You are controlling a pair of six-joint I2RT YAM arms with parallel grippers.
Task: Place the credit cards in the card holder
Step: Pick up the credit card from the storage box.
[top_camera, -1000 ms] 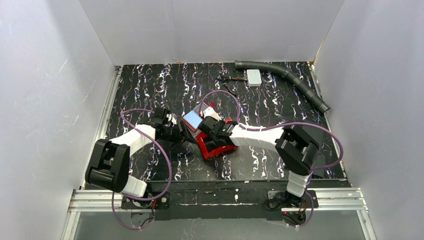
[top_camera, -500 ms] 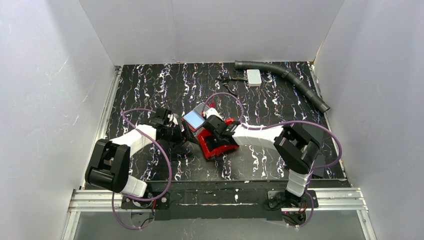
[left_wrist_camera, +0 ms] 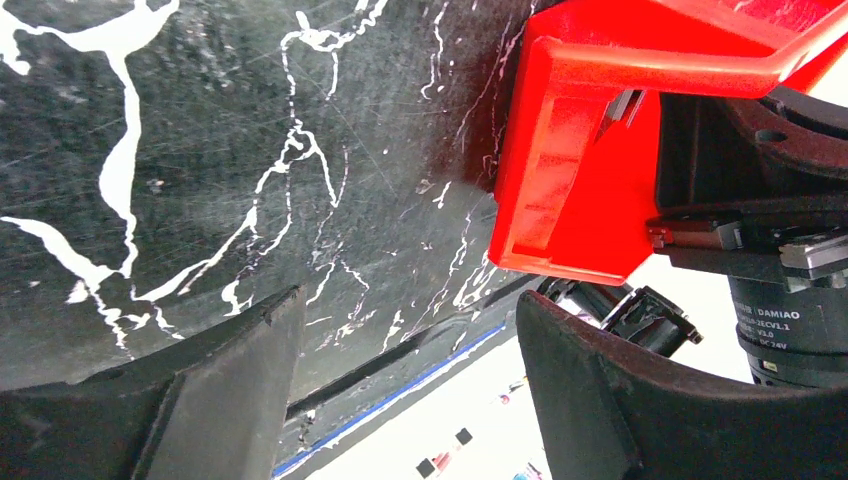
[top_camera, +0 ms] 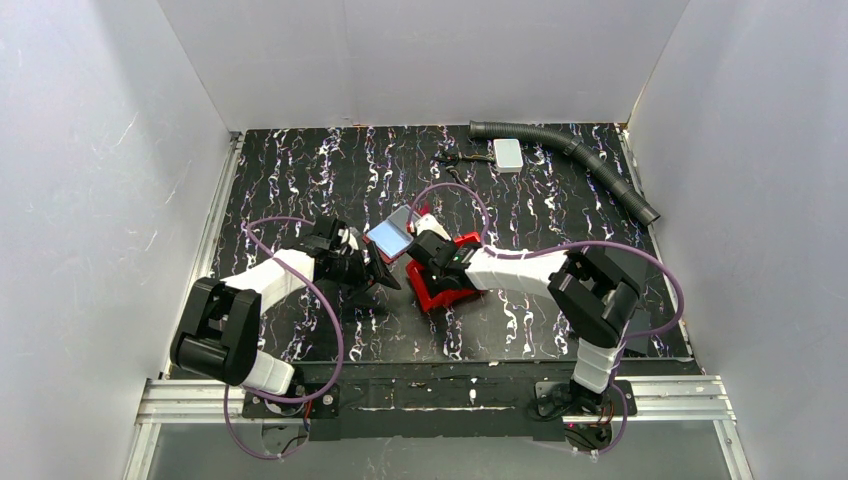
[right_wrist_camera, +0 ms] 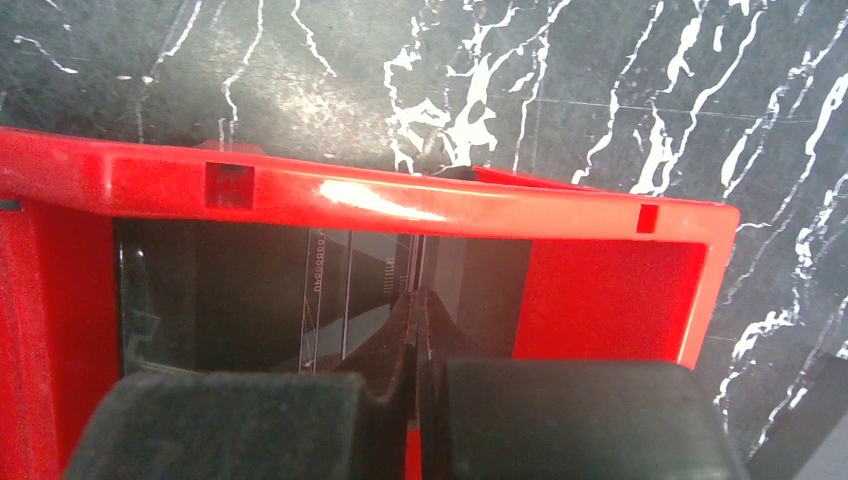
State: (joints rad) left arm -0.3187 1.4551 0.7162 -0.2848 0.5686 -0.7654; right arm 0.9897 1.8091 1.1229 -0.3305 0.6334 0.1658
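Note:
The open card holder, with a pale blue panel, lies on the mat just left of the red bin. It is grey at the back, with a dark red edge, and partly hidden by the purple cable. My right gripper [top_camera: 428, 258] reaches into the red plastic bin [top_camera: 452, 293]. In the right wrist view its jaws [right_wrist_camera: 418, 300] are pressed together with nothing seen held between them. My left gripper [top_camera: 378, 272] is open and empty, low over the mat beside the bin's left wall [left_wrist_camera: 570, 200]; it also shows in the left wrist view [left_wrist_camera: 405, 320].
Black flat sheets [right_wrist_camera: 250, 290] lie inside the bin, whose far rim [right_wrist_camera: 400, 195] shows in the right wrist view. A white block [top_camera: 508, 153] and a grey ribbed hose [top_camera: 575, 150] lie at the back right. Purple cables loop over both arms.
The red bin has shifted right and turned along with my right gripper, away from my left gripper. The card holder now shows more clearly. My left gripper has barely moved.

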